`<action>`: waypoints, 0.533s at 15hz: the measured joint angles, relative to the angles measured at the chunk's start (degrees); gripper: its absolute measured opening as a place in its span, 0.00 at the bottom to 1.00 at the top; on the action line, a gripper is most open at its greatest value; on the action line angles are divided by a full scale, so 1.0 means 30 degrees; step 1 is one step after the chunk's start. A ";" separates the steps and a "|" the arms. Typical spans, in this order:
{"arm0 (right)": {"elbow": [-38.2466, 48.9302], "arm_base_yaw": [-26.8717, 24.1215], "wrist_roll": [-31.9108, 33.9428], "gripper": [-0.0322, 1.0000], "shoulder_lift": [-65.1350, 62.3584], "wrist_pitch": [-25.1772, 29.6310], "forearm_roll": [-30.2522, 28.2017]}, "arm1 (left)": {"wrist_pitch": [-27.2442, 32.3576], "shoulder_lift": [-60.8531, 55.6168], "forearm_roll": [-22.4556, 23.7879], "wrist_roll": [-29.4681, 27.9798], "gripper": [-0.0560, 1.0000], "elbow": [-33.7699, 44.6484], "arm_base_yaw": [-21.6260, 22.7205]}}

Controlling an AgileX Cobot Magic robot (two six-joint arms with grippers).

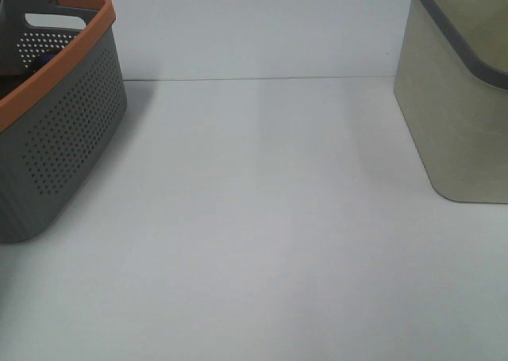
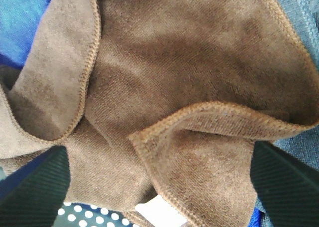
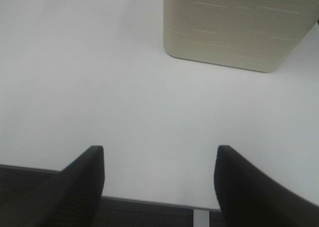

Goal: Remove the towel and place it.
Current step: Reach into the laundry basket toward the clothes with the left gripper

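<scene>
The crumpled brown towel (image 2: 189,72) appears only in the left wrist view. It lies on blue cloth (image 2: 25,17), with a white-dotted dark patch (image 2: 84,214) showing at its edge. The left jaws stand wide apart on either side of its folds, pressing nothing. The high view shows the grey, orange-rimmed basket (image 1: 63,139) and the beige basket (image 1: 460,115) well apart on the white counter (image 1: 262,218). The right jaws hang open and empty over the counter's near edge, facing the beige basket.
</scene>
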 joint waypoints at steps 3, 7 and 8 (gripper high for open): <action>0.0000 0.0000 0.0000 0.66 0.0000 0.0000 0.0000 | 0.0382 0.0057 -0.0038 0.0038 0.88 0.0000 0.0000; 0.0000 0.0000 0.0000 0.66 0.0000 0.0000 0.0000 | 0.0306 0.0668 -0.0038 0.0038 0.87 -0.0057 0.0000; 0.0000 0.0000 0.0000 0.66 0.0000 0.0000 0.0000 | 0.0306 0.0783 -0.0038 0.0038 0.86 -0.0057 0.0000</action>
